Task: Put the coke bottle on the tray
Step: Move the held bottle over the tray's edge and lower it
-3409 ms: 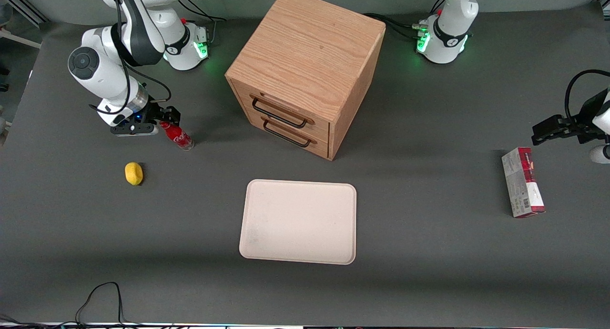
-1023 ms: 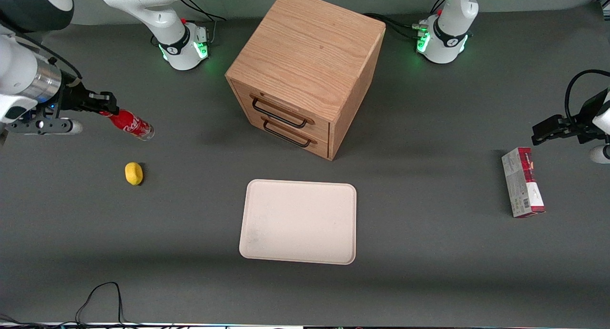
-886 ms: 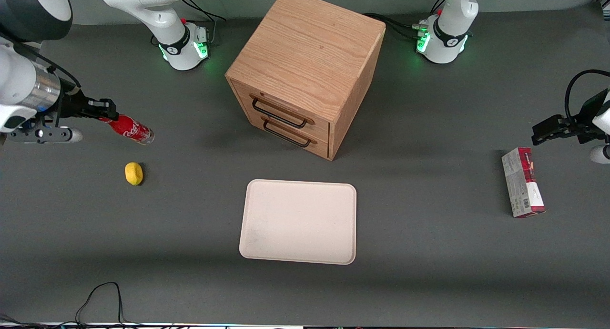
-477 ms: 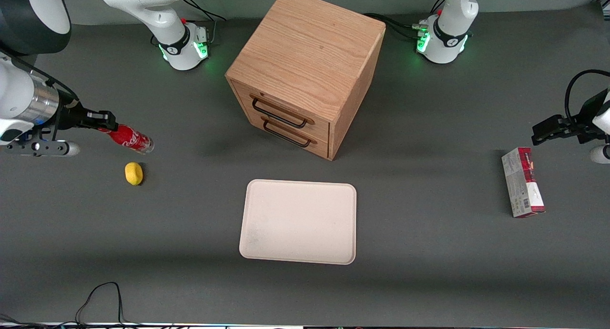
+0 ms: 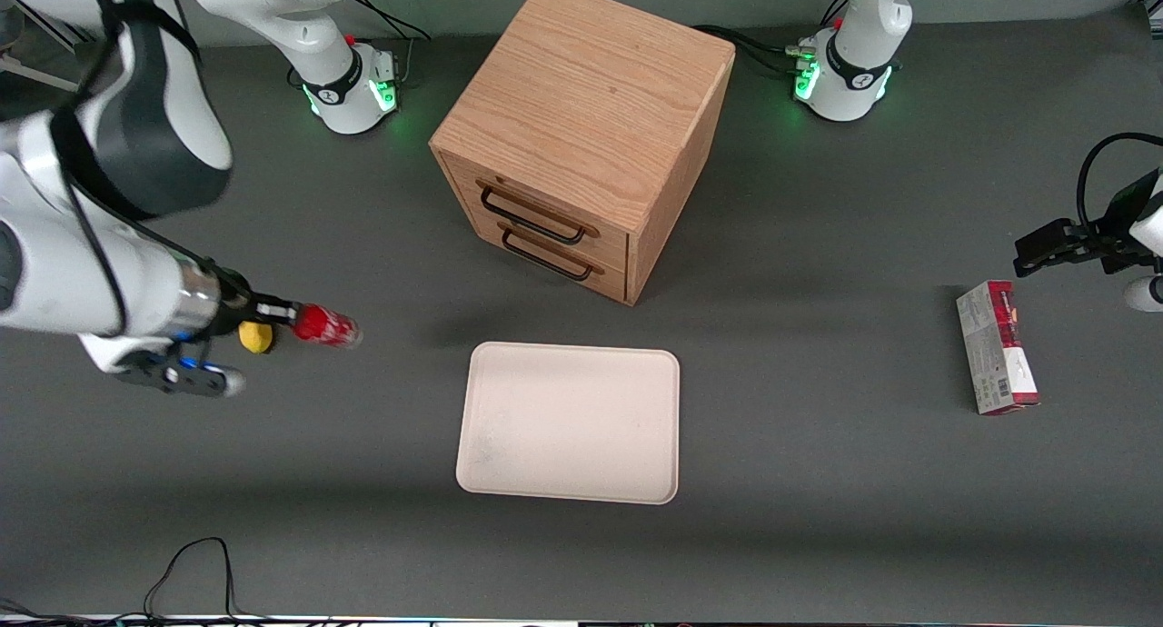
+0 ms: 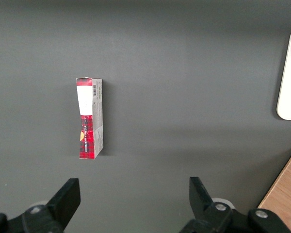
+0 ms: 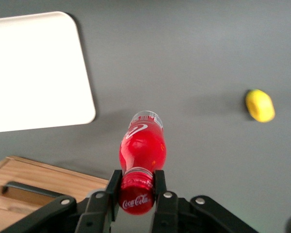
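i've got the bottle [image 7: 141, 145] pinched only at the neck just under the cap, the gripper [image 7: 136, 187] fingers closed on it, carried clear above the table near the lemon [image 7: 260, 105] and well short of the tray [image 5: 569, 422]. with such a high hold, i judge it could swing or slip free in transit, or topple when set down.

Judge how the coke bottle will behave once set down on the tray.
The gripper is shut on the coke bottle just below the cap, carried above the table short of the tray. Slim and tall, it would probably tip easily. Round-bodied, it would likely roll if laid down; the low rim might stop it.
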You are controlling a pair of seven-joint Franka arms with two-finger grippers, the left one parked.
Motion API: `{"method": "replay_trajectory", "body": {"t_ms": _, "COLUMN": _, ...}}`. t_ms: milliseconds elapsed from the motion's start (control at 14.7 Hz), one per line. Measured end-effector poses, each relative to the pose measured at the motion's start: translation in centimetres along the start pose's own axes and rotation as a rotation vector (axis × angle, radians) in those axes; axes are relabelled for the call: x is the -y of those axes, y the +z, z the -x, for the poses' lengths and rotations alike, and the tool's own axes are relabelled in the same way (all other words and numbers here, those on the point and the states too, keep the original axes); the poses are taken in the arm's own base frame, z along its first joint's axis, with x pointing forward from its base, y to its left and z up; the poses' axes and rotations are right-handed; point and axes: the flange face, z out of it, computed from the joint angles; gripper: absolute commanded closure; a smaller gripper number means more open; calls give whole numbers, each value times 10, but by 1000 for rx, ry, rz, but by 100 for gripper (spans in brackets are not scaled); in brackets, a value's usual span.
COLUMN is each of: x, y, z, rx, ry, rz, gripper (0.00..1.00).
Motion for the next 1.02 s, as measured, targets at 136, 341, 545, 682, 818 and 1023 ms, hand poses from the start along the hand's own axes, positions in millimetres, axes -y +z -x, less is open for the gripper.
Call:
{"method": "replay_trajectory", "body": {"t_ms": 136, "x": 36, "y": 20, "z": -15, "rx": -7, "ry": 11, "rz": 12, "gripper": 100}}
{"method": "replay_trajectory", "body": {"t_ms": 341, "x": 92, "y": 53, "z": -29, "rx": -51, "ry": 37, "rz": 10, "gripper": 100}}
{"method": "replay_trajectory", "body": {"t_ms": 545, "x": 142, "y": 88, "z": -34, "rx": -116, "ry": 80, "rz": -8, "gripper": 100}}
{"method": "replay_trajectory", "body": {"t_ms": 682, "x": 164, "y": 109, "z": -35, "rx": -139, "ry": 91, "rz": -5, "gripper": 100}}
{"method": "replay_trajectory", "body": {"t_ms": 818, "x": 171, "y": 119, "z": -39, "rx": -151, "ry": 96, "rz": -15, "gripper": 100}}
{"method": "replay_trajectory", "body": {"t_ms": 1023, "x": 168, "y": 121, "z": -50, "rx": -186, "ry": 107, "rz": -39, "gripper": 100}}
